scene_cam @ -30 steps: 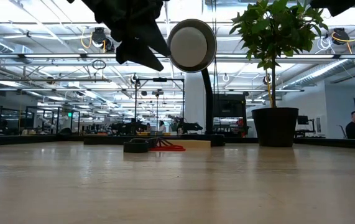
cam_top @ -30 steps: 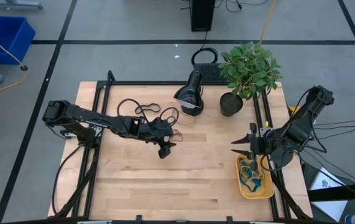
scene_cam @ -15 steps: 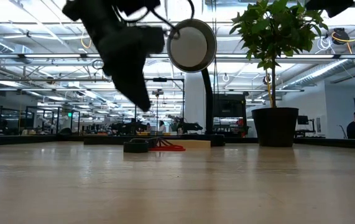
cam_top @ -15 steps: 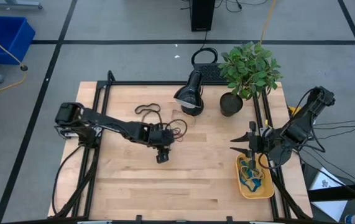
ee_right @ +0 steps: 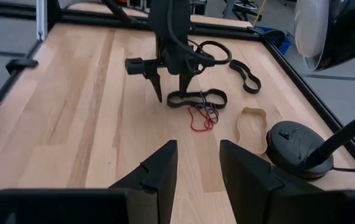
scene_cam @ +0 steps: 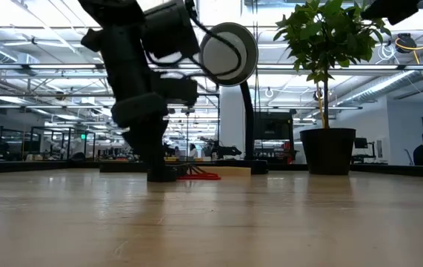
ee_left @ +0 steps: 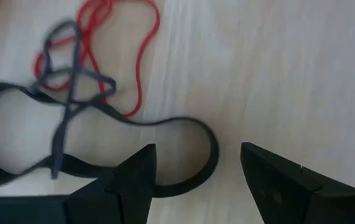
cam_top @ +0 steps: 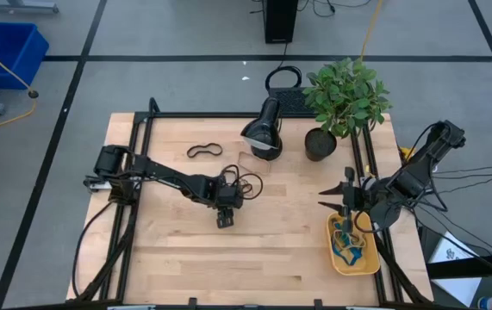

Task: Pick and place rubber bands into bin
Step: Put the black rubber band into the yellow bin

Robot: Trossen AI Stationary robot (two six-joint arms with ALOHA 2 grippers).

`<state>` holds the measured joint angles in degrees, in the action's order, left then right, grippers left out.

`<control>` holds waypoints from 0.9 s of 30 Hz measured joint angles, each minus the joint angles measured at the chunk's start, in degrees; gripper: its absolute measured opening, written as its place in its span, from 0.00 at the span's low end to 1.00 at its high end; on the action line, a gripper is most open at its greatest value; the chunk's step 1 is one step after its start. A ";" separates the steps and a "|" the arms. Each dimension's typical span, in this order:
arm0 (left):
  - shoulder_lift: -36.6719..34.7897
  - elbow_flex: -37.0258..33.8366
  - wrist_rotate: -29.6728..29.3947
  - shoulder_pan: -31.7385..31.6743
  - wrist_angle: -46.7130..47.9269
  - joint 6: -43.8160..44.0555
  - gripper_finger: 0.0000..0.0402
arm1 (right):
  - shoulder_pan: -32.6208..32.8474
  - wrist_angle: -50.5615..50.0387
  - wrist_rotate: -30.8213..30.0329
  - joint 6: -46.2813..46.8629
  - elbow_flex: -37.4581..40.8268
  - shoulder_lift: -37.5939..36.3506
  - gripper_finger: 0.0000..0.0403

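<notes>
- High view: left gripper (cam_top: 225,215) is low over the middle of the table (cam_top: 254,258), beside a tangle of rubber bands (cam_top: 244,183). A lone black band (cam_top: 203,151) lies farther back. The right gripper (cam_top: 345,200) hangs over the bin (cam_top: 368,266), which holds blue and tan bands (cam_top: 346,242).
- Low view: the left arm's gripper (scene_cam: 152,159) reaches down to the tabletop, next to red bands (scene_cam: 198,175). A lamp (scene_cam: 228,53) and potted plant (scene_cam: 324,44) stand behind.
- Left wrist view: its fingers (ee_left: 130,180) are spread apart, straddling a wide black band (ee_left: 189,124); red (ee_left: 141,62) and thin dark loops (ee_left: 71,81) lie beyond.
- Right wrist view: its fingers (ee_right: 158,171) stand apart, holding nothing; a tan band (ee_right: 253,124) lies near the lamp base (ee_right: 296,140).
</notes>
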<state>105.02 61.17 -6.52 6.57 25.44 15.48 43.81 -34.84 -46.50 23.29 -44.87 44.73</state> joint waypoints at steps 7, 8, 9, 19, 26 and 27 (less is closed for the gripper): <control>1.36 0.17 0.66 0.00 0.49 1.26 0.57 | -0.02 3.61 0.04 0.00 4.96 0.02 0.28; 1.39 0.17 0.70 0.00 0.49 1.27 0.54 | -0.01 4.48 0.04 0.00 5.74 0.02 0.28; 1.39 0.17 0.70 0.01 0.49 1.27 0.51 | -0.02 5.40 0.04 0.00 6.48 0.00 0.28; 1.47 0.11 0.92 0.06 0.71 1.20 0.11 | -0.02 8.56 0.07 0.00 8.77 0.01 0.28; 1.06 0.02 3.19 -0.07 1.12 1.59 0.03 | -0.02 9.56 0.07 -0.19 8.77 0.00 0.27; 0.64 -0.07 4.59 -0.13 1.25 2.04 0.02 | -0.01 9.68 0.07 -0.20 8.77 0.01 0.27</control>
<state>105.66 61.09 -1.94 6.44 26.69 17.52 43.80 -25.16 -46.44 23.09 -36.10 44.74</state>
